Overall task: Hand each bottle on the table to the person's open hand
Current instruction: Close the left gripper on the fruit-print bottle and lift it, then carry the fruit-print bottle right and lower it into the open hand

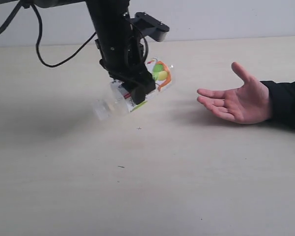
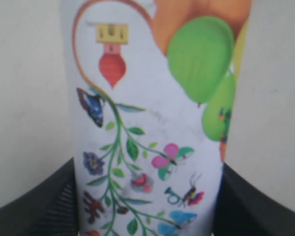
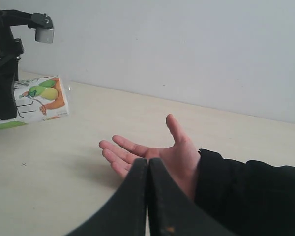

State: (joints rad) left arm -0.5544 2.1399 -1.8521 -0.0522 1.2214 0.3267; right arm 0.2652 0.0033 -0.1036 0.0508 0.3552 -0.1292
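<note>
Bottle (image 1: 160, 76) of clear plastic, cylindrical, white fruit-printed label

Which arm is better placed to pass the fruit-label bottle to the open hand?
Left. Its pincer grips the fruit-label bottle near the person's open hand. The right pincer is shut, holding nothing.

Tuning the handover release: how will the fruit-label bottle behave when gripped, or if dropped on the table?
Probably light: the fruit-label bottle looks clear and empty at its bare end. It sits tilted in the left gripper, so the smooth label may let it pivot or slip. Round-bodied, it would likely roll on the flat table.
</note>
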